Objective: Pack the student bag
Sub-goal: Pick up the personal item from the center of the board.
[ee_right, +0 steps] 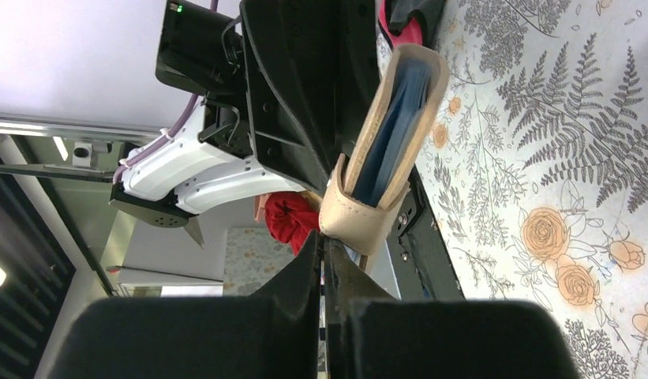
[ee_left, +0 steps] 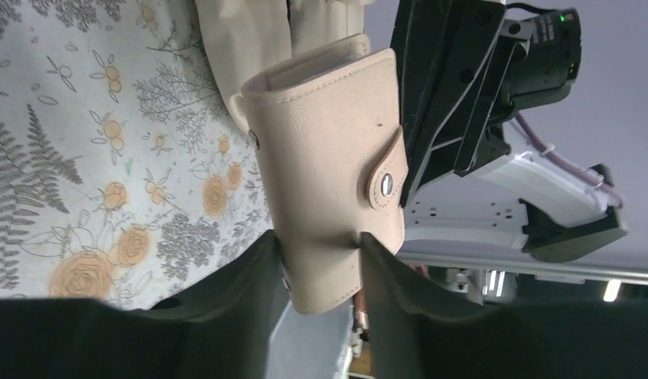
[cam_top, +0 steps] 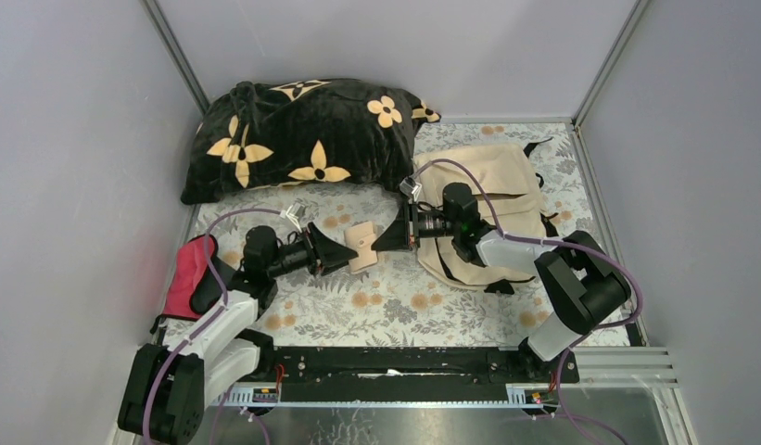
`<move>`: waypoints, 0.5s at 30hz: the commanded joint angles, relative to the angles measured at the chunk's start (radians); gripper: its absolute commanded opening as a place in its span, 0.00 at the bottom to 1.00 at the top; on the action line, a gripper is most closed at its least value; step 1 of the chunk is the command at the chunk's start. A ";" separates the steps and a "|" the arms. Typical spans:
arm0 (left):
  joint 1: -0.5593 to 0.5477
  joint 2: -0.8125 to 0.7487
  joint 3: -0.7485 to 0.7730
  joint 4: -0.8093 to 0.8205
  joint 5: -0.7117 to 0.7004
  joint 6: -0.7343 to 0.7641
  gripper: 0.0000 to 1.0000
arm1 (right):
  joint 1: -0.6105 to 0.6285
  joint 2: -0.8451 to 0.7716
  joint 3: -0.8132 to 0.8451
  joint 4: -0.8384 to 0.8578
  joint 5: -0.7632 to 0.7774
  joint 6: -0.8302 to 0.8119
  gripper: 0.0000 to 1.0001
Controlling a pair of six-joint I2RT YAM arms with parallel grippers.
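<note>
The bag (cam_top: 506,176) lies slumped on the tabletop (cam_top: 395,306) with the right arm stretched across it, and from here I can't tell whether its mouth is open. Just left of the bag, up off the tabletop, a beige wallet (cam_top: 361,247) hangs between the two hands: a mid-air hand-over, by the look of it.

Here's the worry. If the right hand lets go before the left has a proper bite, that smooth cover slips out and drops well short of the bag. And two hands tugging against each other could twist it or pop the snap tab.

Right hand (ee_right: 324,245): fingers pinched fully together on one end of the wallet, a thin hold. Left hand (ee_left: 324,253): about half open, a finger on either side of the wallet's other end, both looking pressed against it, so I'd call that a grip.

Further left of the bag, a red pouch (cam_top: 186,273) sits by the left arm. Behind and left of the bag, a flowered pillow (cam_top: 302,134).
</note>
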 commanded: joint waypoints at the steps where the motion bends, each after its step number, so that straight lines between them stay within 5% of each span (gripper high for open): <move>1: 0.008 -0.009 -0.008 0.152 -0.008 -0.073 0.37 | -0.006 -0.004 0.005 0.014 -0.017 -0.015 0.00; 4: 0.010 -0.023 0.018 0.094 -0.018 -0.050 0.16 | -0.006 -0.034 0.037 -0.198 0.023 -0.147 0.00; 5: 0.011 -0.027 0.031 0.070 -0.018 -0.029 0.10 | -0.006 -0.048 0.058 -0.272 0.035 -0.201 0.08; 8: 0.015 -0.031 0.059 0.004 -0.011 0.021 0.00 | -0.006 -0.097 0.071 -0.383 0.063 -0.273 0.57; 10: 0.018 -0.031 0.070 -0.013 -0.003 0.036 0.00 | -0.006 -0.118 0.079 -0.429 0.076 -0.300 0.76; 15: 0.022 -0.030 0.084 -0.016 0.026 0.053 0.00 | -0.011 -0.147 0.130 -0.594 0.142 -0.399 0.85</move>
